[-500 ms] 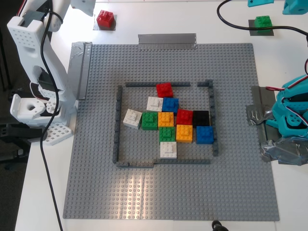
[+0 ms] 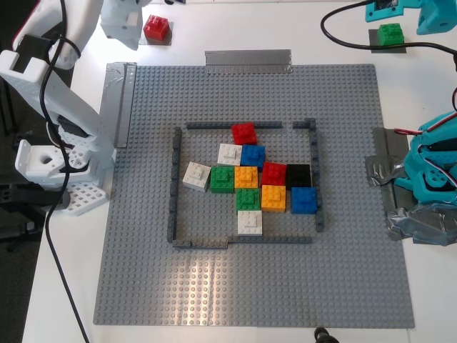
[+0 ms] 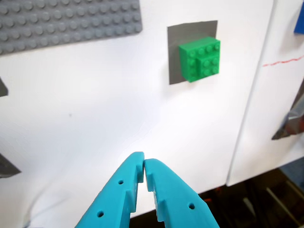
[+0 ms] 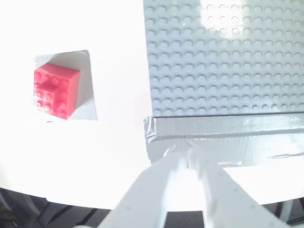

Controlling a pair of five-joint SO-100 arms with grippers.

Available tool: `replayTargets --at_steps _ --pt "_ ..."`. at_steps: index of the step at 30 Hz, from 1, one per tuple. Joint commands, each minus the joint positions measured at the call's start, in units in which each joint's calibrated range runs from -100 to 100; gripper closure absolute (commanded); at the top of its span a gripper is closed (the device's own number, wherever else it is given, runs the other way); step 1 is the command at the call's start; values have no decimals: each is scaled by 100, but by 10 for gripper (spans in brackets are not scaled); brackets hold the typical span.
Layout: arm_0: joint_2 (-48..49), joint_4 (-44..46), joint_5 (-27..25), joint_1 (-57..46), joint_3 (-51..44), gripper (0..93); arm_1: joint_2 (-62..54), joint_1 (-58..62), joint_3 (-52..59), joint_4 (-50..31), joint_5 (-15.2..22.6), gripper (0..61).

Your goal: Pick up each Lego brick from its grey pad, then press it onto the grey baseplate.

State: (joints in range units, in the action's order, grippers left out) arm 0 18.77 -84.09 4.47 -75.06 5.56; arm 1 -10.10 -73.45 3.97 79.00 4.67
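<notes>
Grippers both pinched narrow, holding nothing: my first gripper facing small green plastic brick, needing jaws widening before descending squarely.

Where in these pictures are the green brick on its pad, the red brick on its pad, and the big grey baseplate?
green brick [image 3: 200, 59], first wrist view, studded top face.
red brick [image 4: 55, 90], second wrist view, top face.
grey baseplate [image 2: 250, 286], exterior view, bare studs below the frame.
</notes>
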Motion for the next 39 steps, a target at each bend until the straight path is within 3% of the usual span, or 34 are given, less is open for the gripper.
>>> replayTargets --at_steps 1,11,19,30,32,39 --pt "46 20 0 -13 8 927 -320 73 -166 41 29 613" --pt "123 28 -15 16 -145 927 66 59 -1087 74 180 613" --pt "123 28 -19 -63 -281 927 976 -145 -2397 611 205 613" --pt "115 785 -15 -332 -281 927 1465 -493 -2315 -219 -254 610" --pt "98 1045 -24 -448 -299 927 1603 -515 -2360 -349 -318 541" --pt "20 1582 -376 -470 -308 872 2006 -478 -2387 -846 -445 445"
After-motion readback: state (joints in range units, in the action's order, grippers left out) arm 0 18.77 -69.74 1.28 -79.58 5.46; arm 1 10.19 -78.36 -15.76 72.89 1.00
